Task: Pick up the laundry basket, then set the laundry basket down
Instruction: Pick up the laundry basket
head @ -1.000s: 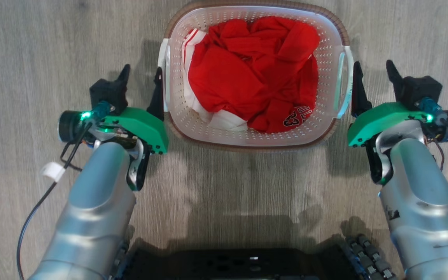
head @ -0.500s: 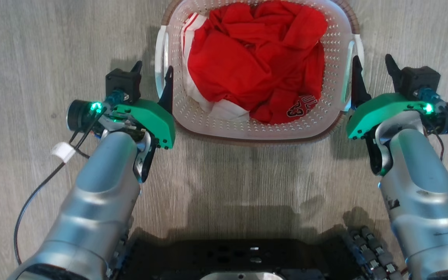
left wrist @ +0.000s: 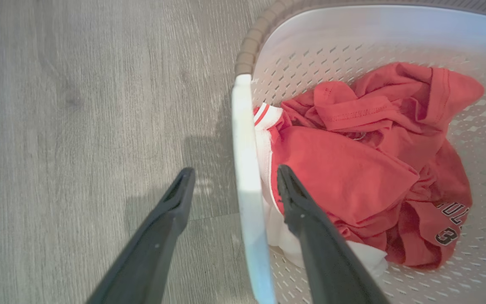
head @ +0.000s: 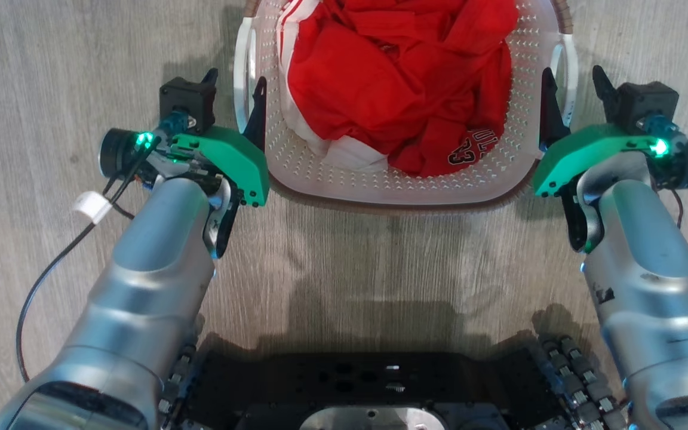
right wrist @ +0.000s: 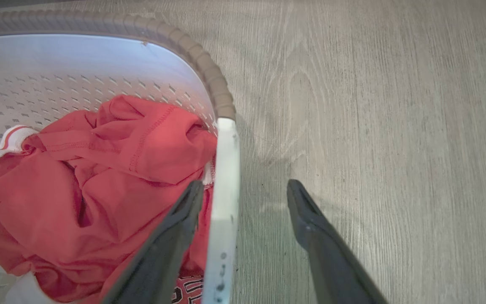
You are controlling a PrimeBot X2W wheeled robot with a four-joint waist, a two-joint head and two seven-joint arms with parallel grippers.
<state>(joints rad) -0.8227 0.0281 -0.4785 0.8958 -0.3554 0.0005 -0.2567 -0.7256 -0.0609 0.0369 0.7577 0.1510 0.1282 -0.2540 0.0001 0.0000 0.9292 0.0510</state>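
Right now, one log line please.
left gripper: open, straddling left handle | right gripper: open, straddling right handle | laundry basket: on floor

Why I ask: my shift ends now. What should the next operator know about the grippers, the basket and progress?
Left gripper: open, fingers astride the white left side handle, not clamped.
Right gripper: open, likewise astride the white right side handle.
The white perforated plastic laundry basket with brown rim stands on the grey wood floor, red clothing inside.
Done: both grippers placed at the handles.
Left: close both, lift, set the basket down.
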